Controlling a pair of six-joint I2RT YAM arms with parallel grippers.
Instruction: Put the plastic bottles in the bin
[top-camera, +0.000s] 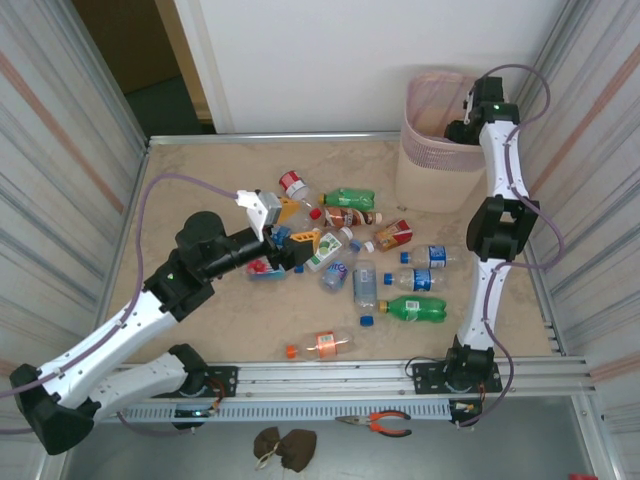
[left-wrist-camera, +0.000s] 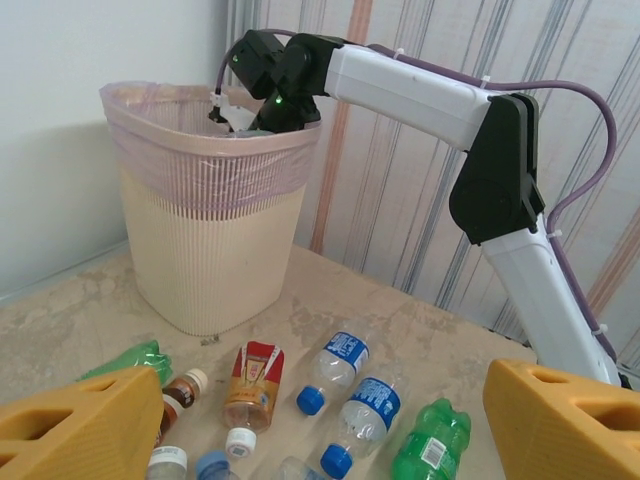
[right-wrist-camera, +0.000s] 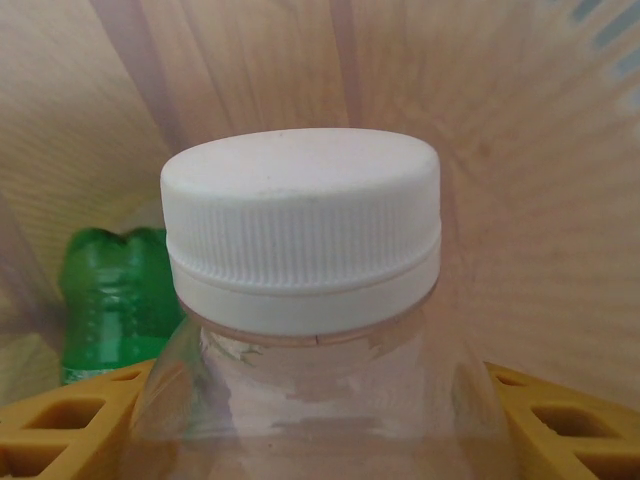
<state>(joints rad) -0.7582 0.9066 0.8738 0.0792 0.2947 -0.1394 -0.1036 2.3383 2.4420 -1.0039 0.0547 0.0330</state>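
Deep inside the bin (top-camera: 425, 185), closed with the right gripper (right-wrist-camera: 310, 430) on a clear bottle (right-wrist-camera: 320, 400), near a green bottle (right-wrist-camera: 110, 300); over the table (top-camera: 200, 180), hovering wide and empty with the left gripper (top-camera: 296, 225) above the loose plastic bottles (top-camera: 350, 198). Could tilt the bin or snag its liner (left-wrist-camera: 200, 150) pulling out (wrist close to the rim), or send the loose ones rolling if lowered off-centre. Might also carry the bottle back up if opened too little under the white cap (right-wrist-camera: 300, 230).
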